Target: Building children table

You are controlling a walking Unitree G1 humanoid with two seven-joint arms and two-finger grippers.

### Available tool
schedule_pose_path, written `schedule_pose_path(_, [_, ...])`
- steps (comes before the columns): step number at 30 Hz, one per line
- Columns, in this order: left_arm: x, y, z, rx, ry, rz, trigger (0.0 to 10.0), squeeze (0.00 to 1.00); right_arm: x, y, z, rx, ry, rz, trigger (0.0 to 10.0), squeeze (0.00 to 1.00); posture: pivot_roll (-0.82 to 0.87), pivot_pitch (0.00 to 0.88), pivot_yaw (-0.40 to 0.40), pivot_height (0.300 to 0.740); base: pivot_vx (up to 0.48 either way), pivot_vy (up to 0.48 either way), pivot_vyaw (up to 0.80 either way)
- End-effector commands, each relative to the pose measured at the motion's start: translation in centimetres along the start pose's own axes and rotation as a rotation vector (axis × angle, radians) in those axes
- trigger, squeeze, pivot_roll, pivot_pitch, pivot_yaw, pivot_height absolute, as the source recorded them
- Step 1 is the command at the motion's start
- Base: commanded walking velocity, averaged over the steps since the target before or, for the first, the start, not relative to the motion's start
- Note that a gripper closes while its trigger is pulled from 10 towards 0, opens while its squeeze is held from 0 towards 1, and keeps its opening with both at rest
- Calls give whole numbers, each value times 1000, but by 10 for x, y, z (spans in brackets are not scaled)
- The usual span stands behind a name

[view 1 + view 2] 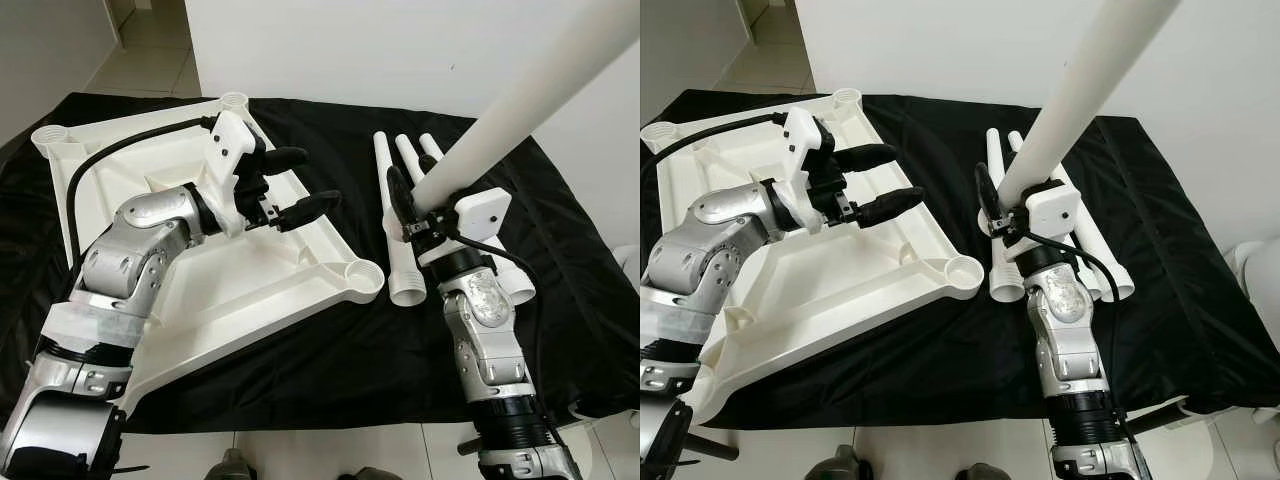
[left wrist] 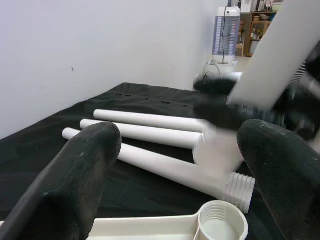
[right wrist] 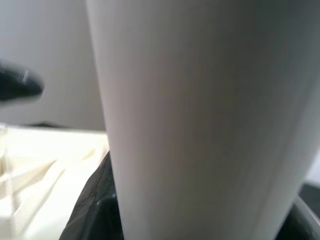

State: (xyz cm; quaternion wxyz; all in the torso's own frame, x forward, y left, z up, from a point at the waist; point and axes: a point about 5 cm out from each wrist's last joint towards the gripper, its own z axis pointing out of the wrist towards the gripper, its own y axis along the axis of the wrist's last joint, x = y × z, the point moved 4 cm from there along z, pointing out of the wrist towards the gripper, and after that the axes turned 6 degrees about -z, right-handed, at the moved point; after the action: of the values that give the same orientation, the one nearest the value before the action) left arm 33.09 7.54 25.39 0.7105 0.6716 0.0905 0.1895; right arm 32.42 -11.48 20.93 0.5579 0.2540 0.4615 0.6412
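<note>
Tabletop [image 1: 180, 250], white plastic and lying upside down on the black cloth [image 1: 330, 360], shows a round threaded socket [image 1: 364, 273] at each corner, the nearest one just beside the spare table legs [image 1: 1102, 255] that lie side by side on the cloth. The right gripper [image 1: 412, 213] is clamped around one white leg [image 1: 520, 100], which is lifted and tilts up and away to the right. The left gripper [image 1: 295, 185] hovers over the tabletop with its fingers [image 2: 75, 175] spread wide and nothing between them. To do this step well, I judge the leg's threaded end, hidden behind the gripper, should be squared over the near socket and brought upright before turning, or the threads will probably cross; the free gripper could steady the tabletop's rim. No brand, label or writing is readable anywhere.
</note>
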Motion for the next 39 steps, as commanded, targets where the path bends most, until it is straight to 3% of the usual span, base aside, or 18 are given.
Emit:
schedule_pose_path(1, [0,0,1,4,-12,11,10000,0,1,-12,-3,71,-6,43,10000,0,64,7,-35,740,0,0,0])
schedule_pose_path(5, [2,1,1,3,-8,13,10000,0,5,-30,-5,175,1,83,10000,0,62,10,-33,740,0,0,0])
schedule_pose_path(7, [2,1,1,3,-8,13,10000,0,5,-30,-5,175,1,83,10000,0,62,10,-33,740,0,0,0])
schedule_pose_path(11, [2,0,2,3,-10,8,10000,0,16,-46,-6,277,75,60,10000,0,63,14,-36,740,0,0,0])
schedule_pose_path(25, [4,-4,-2,6,10,3,10000,0,34,-58,-7,346,211,31,10000,0,73,10,-59,740,0,0,0])
schedule_pose_path(34, [3,-5,-5,11,12,4,10000,0,38,-63,-6,367,256,-11,10000,0,77,7,-64,740,0,0,0])
schedule_pose_path(39, [1,-6,-7,13,19,4,10000,0,45,-81,-11,414,304,-52,10000,0,85,11,-71,740,0,0,0])
